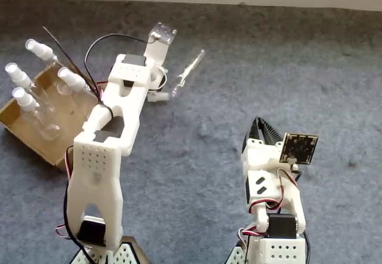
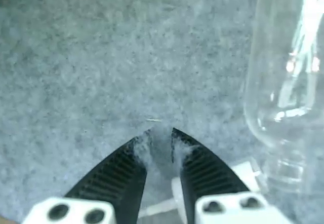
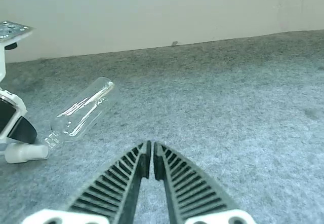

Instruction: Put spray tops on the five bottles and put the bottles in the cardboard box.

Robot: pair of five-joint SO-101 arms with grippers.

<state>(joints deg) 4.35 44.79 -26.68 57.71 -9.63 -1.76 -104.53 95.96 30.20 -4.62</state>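
A clear bottle [image 1: 188, 73] lies on its side on the grey carpet [image 1: 197, 174], out toward 12 o'clock on the table as the high camera sees it. The carpet shows straight through its walls. A white spray top [image 1: 156, 97] sits right at its neck, though I cannot tell whether it is seated on the neck or only lying against it.

The left arm [image 1: 128, 91] stretches out over that spot. In its wrist camera the left gripper [image 2: 157, 135] is down at the carpet, its black fingers a narrow gap apart and holding nothing. The bottle [image 2: 283, 82] lies just beside it rather than between the fingers.

The right gripper [image 3: 152, 145] sits back at about 5 o'clock [image 1: 262, 126] with its ribbed fingers pressed together on nothing. From there the bottle [image 3: 83, 110] and the spray top [image 3: 25, 153] lie well off toward 10 o'clock.

The cardboard box [image 1: 30, 138] is at 9 o'clock on the table. Four bottles [image 1: 27, 100] stand tilted in it, each with a white top on.

A pale wall [image 3: 177, 11] rises behind the far edge of the carpet
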